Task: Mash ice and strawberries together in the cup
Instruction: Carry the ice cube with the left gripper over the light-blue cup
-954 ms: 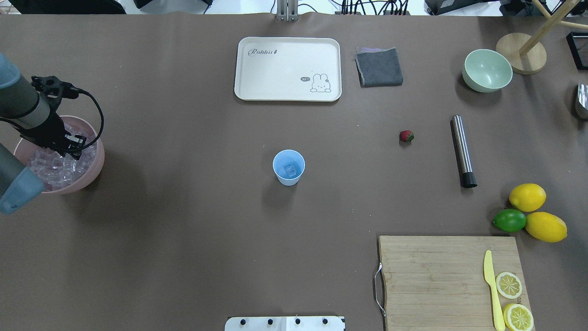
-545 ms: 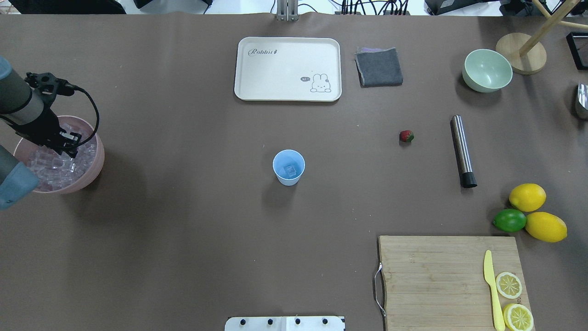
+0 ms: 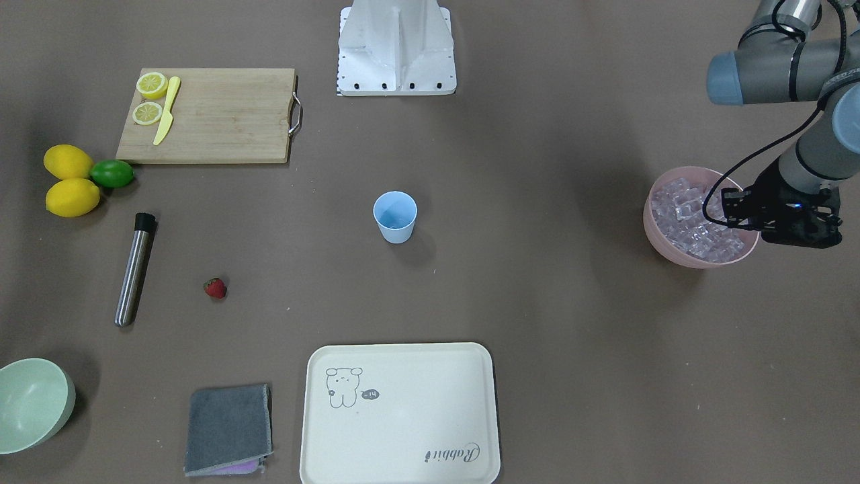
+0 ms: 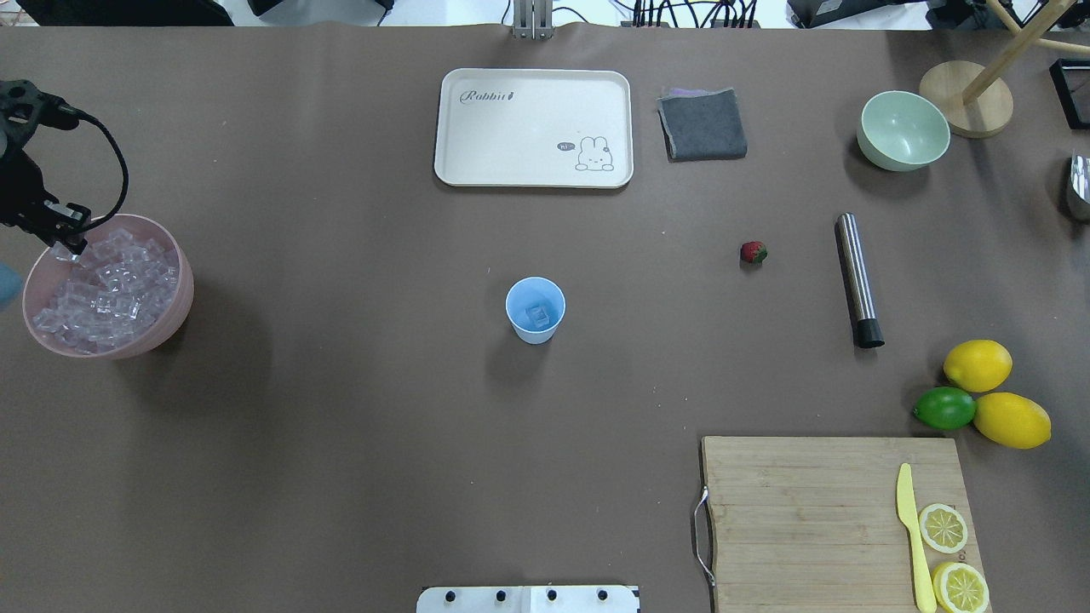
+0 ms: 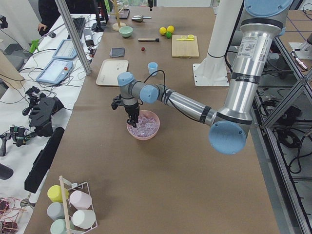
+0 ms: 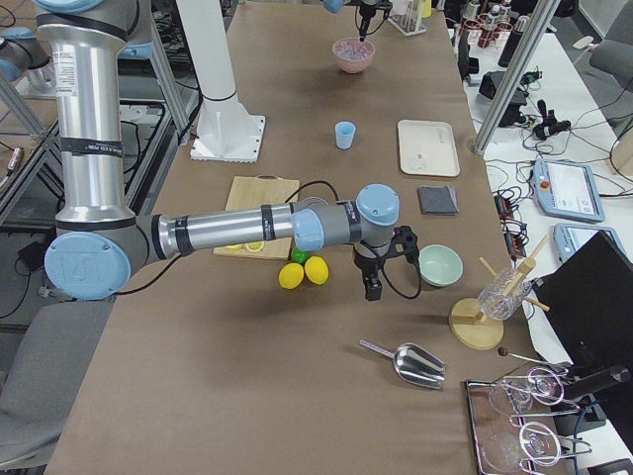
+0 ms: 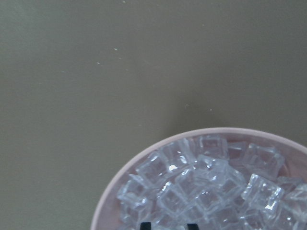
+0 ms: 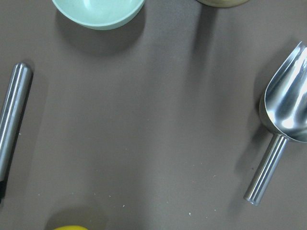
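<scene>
Left hand (image 4: pixel 66 240) hovers over the pink bowl (image 4: pixel 177 311) of ice (image 4: pixel 111 285), upper left of frame, most likely gripping an ice cube; the cup (image 4: pixel 535 309) stands well right, centre of the bench (image 4: pixel 341 443).

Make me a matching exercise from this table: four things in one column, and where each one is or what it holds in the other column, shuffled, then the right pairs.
1. strawberry
2. yellow knife
3. lime
4. cup

a. on the cutting board
b. beside the two lemons
c. holds an ice cube
d. alone on the table, near the steel tube

Pairs: 1-d, 2-a, 3-b, 4-c.
</scene>
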